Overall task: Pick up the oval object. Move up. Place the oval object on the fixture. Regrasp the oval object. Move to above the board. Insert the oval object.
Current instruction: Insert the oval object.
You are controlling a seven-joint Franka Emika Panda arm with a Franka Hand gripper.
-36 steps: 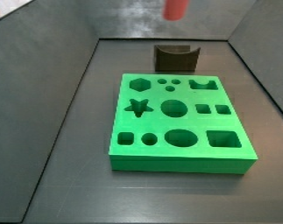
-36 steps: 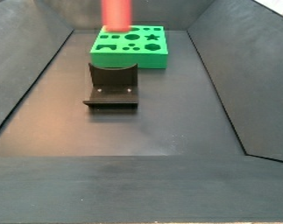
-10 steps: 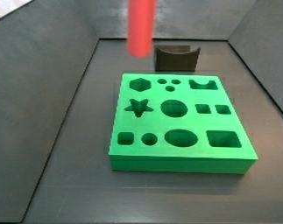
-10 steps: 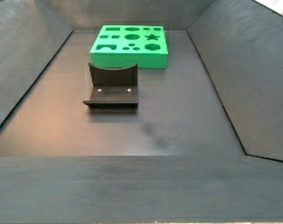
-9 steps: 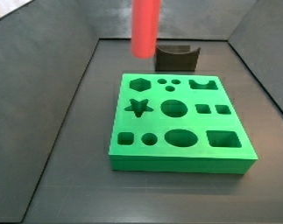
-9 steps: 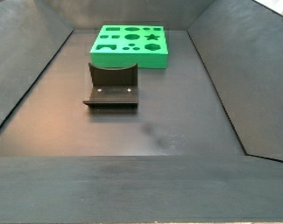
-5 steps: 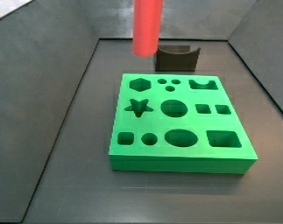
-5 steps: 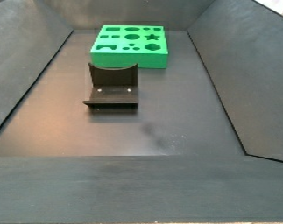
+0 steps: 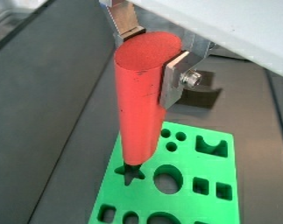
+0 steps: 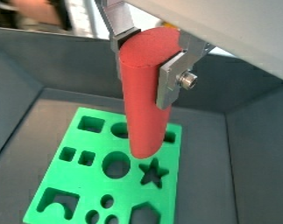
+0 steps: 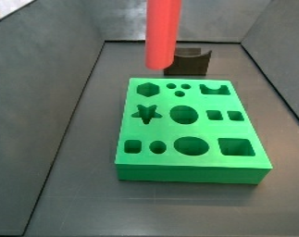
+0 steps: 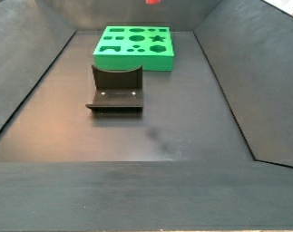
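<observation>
The gripper [image 9: 147,54], clamped on the upright oval object [image 9: 137,105], has shifted from beside the fixture [image 11: 186,61] toward the board [image 11: 189,130] below it, so alignment with the oval hole likely comes next

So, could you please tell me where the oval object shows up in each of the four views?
Wrist view: oval object, held in the gripper, over the board.
Wrist view: peg centre, above the star hole.
Side view: top centre, before the fixture.
Side view: tip at top edge.
Shared landmark: the board.
</observation>
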